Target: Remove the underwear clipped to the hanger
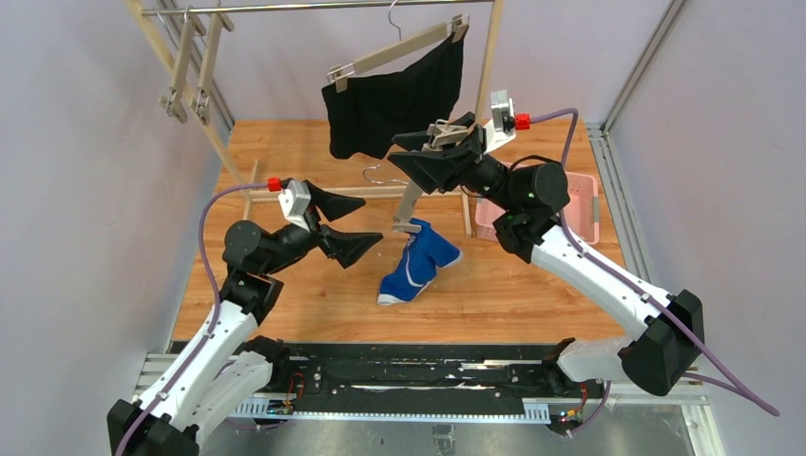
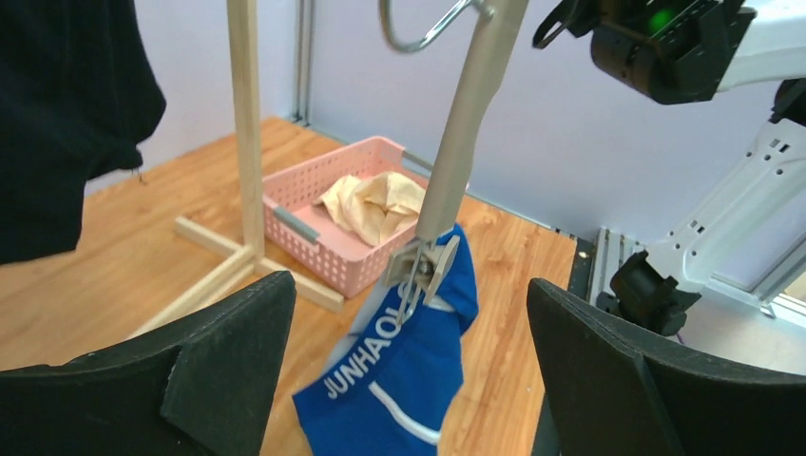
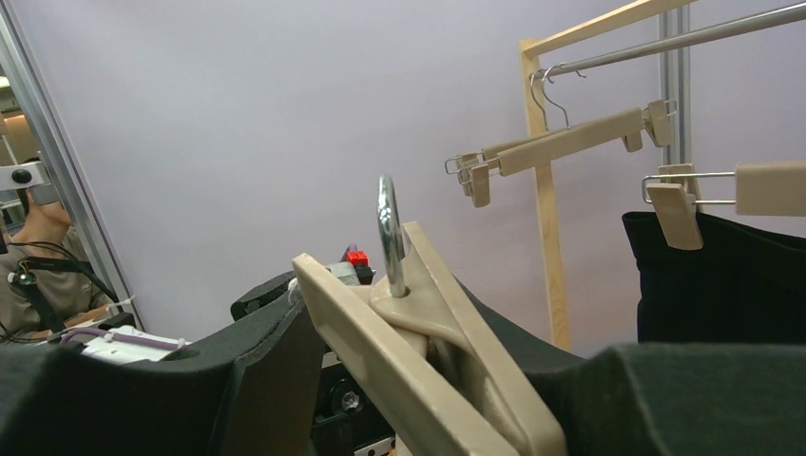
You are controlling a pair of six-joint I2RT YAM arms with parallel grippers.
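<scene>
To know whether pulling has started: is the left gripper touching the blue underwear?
Apart. In the top view, bare table shows between the open left gripper and the blue underwear, which hangs from the hanger.

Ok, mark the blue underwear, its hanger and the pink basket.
blue underwear (image 2: 428,361): left wrist view, blue cloth right of the lettered waistband.
hanger (image 2: 463,133): left wrist view, middle of its beige bar above the clip.
pink basket (image 2: 328,249): left wrist view, its near slotted wall.
</scene>
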